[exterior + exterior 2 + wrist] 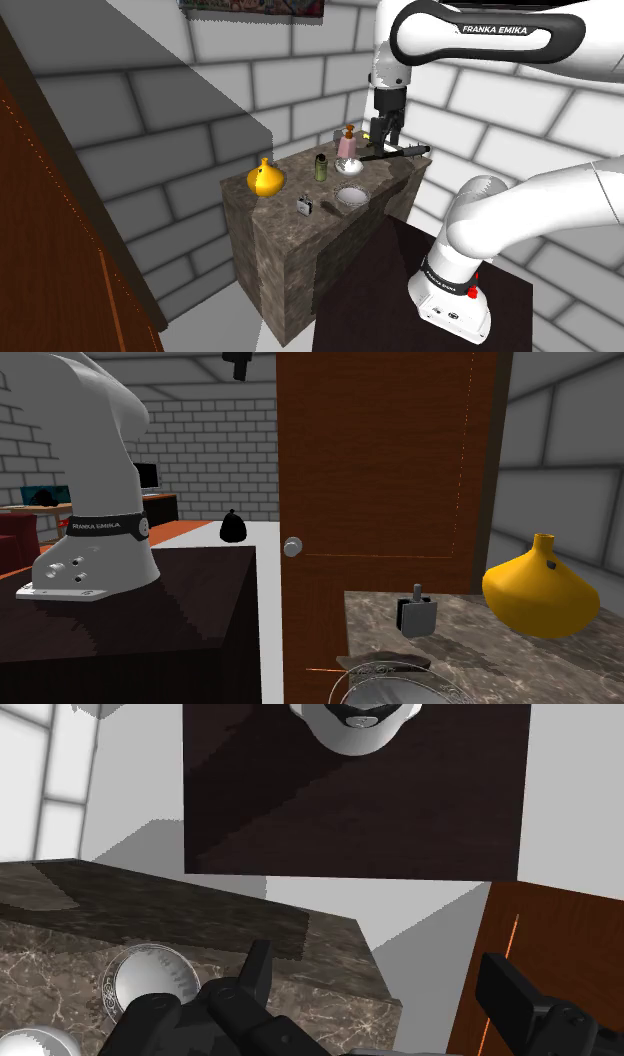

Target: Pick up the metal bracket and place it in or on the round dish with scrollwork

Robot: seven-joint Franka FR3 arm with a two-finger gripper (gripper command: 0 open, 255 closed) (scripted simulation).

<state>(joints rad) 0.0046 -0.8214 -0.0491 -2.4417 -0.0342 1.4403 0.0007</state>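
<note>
My gripper [385, 146] hangs above the far end of the stone counter [290, 240], open and empty, a long dark bar lying there on the top. In the wrist view my open fingers span the foreground as dark angular pieces. The round dish with scrollwork [350, 195] is silvery and stands on the counter nearer the stand-side edge, towards the shoulder view's lower left of the gripper. From the wrist, the dish [150, 984] lies well below and to one side. Its rim [385, 677] shows in the second exterior view.
On the counter stand a yellow vase [265, 178], a small grey boxy item [305, 205], a green bottle [320, 167] and a pink bottle [347, 143] close to the gripper. A brick wall runs behind. A brown door [385, 452] stands beside the counter, and the dark stand [380, 290] adjoins it.
</note>
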